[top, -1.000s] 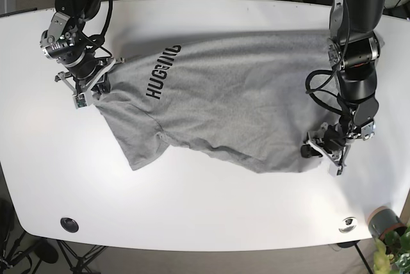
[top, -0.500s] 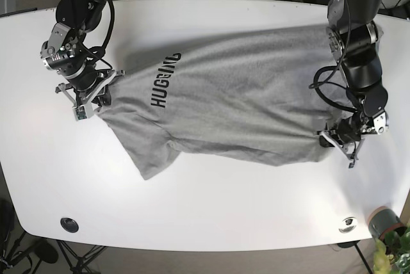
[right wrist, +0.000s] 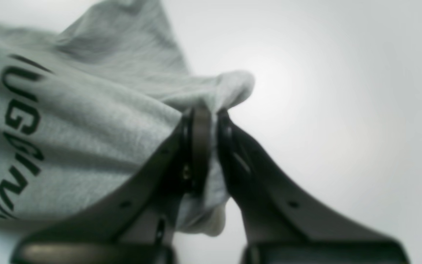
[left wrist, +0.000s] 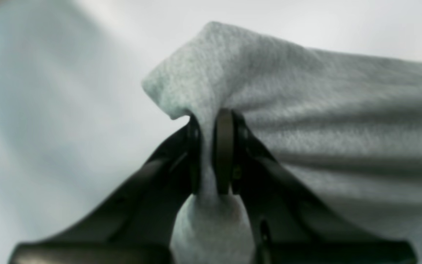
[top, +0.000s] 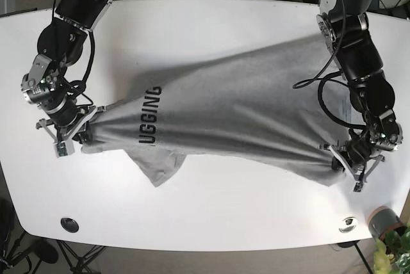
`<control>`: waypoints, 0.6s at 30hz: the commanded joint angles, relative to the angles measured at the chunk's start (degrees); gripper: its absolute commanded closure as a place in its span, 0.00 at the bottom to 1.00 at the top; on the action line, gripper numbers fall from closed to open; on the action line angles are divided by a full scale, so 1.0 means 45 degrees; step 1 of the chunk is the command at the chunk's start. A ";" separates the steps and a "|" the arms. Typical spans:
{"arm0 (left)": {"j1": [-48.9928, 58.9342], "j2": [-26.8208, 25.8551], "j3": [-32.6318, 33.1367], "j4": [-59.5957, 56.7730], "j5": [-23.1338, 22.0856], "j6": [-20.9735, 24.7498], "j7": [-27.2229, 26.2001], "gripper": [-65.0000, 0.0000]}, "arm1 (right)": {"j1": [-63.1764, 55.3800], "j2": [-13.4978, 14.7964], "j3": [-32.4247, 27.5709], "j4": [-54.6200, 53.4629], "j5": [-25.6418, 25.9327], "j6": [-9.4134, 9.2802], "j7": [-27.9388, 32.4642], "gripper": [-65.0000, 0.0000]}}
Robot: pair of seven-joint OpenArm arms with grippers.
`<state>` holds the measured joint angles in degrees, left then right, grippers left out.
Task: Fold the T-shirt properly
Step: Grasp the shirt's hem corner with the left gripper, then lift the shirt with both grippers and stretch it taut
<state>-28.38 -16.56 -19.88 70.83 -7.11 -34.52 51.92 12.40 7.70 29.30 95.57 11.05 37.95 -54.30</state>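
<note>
Black block lettering on the grey T-shirt [top: 243,117]: "UGGING" legible in the base view, running bottom to top near the 9 o'clock end of the cloth; first letter lost in a fold. Same print seen in the right wrist view as "UGGIN", partly blurred, at 9 o'clock of the frame. No other label or brand readable.

T-shirt located across the middle of the white table [top: 211,223], stretched between both grippers in a long band from 9 o'clock to 4 o'clock, upper corner reaching toward 1 o'clock. One sleeve [top: 157,165] hanging as a loose flap at 7 o'clock of the garment.

Left gripper [top: 354,161], at 4 o'clock in the base view: jaws pressed together on a bunched corner of the T-shirt [left wrist: 306,110], cloth pinched between the pads [left wrist: 224,150] and peaking above them.

Right gripper [top: 73,130], at 9 o'clock in the base view: jaws pressed together on a fold of the T-shirt [right wrist: 86,121], cloth bulging out past the fingertips [right wrist: 200,121].

Against the base view half a second earlier: right gripper higher and further toward 8 o'clock; left gripper higher, toward 5 o'clock; garment narrower and drawn more taut; leading "H" of the print no longer visible.
</note>
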 commanded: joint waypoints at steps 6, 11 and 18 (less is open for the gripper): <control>-0.1185 -0.0003 -0.0027 0.1345 0.0008 0.0121 0.0115 1.00 | 0.2333 0.0896 -0.0015 -0.1555 0.0270 -0.0024 0.0356 1.00; -0.2299 0.0016 -0.0007 0.1306 0.0047 0.0141 0.0330 1.00 | 0.4169 0.1111 -0.0035 -0.2962 0.0192 -0.0005 0.0356 1.00; -0.3842 0.0055 0.0012 0.1306 0.0047 0.0316 0.0330 1.00 | 0.6474 0.1756 -0.1129 -0.4017 0.0270 -0.0063 0.0356 1.00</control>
<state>-42.57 -15.53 -19.68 75.48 -6.83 -34.35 54.65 38.02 13.19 25.82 77.32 11.46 38.09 -54.30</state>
